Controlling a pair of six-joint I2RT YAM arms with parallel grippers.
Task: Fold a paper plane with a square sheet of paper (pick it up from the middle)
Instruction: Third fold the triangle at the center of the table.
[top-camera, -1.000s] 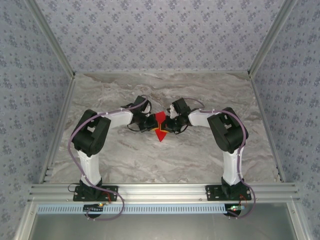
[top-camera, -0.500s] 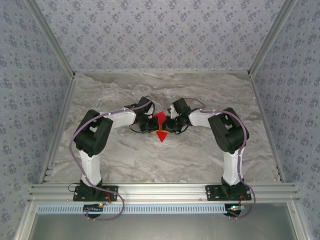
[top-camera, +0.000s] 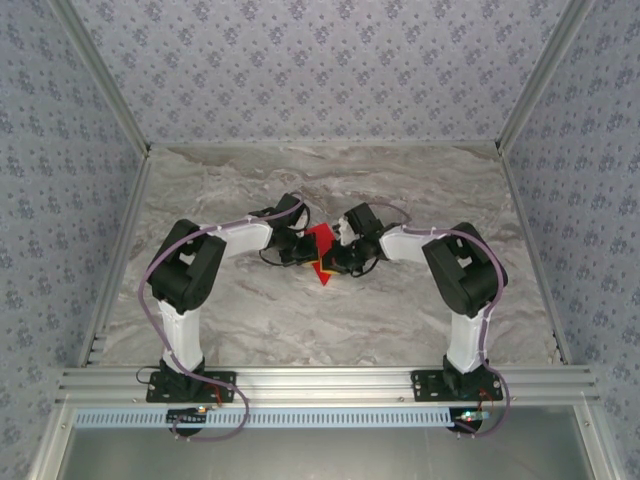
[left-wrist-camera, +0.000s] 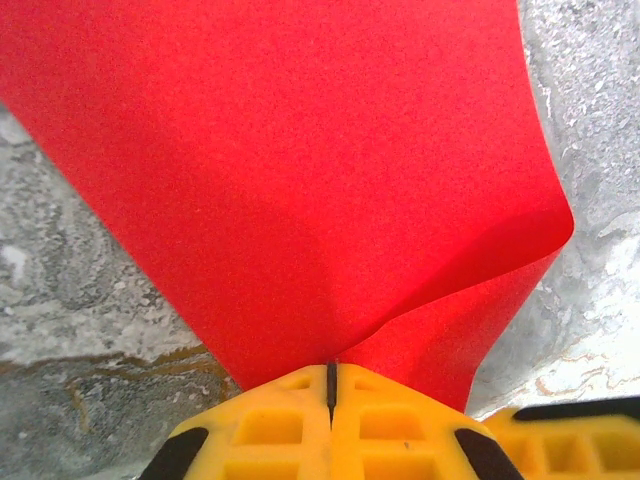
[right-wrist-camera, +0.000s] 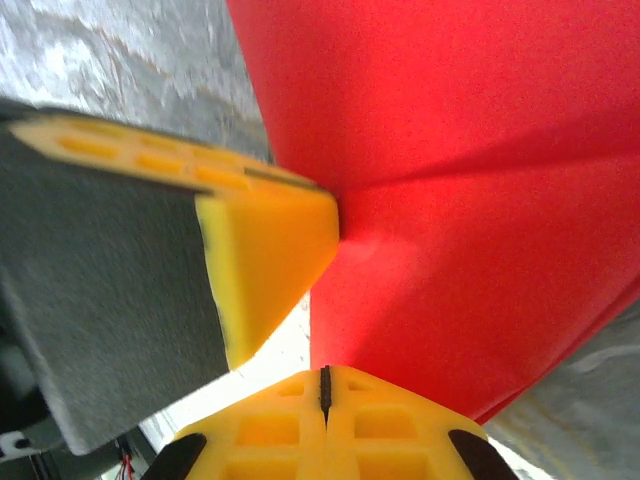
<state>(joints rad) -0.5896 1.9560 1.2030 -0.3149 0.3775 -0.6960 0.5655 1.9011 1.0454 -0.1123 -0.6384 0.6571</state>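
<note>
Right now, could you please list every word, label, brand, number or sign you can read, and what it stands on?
None can be read. The red sheet of paper is plain, the left fingers and right fingers are bare yellow, and the wallpaper carries only a small repeated motif, not letters.

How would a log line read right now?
left gripper: shut on red paper | right gripper: shut on red paper | fold: unfinished
</note>
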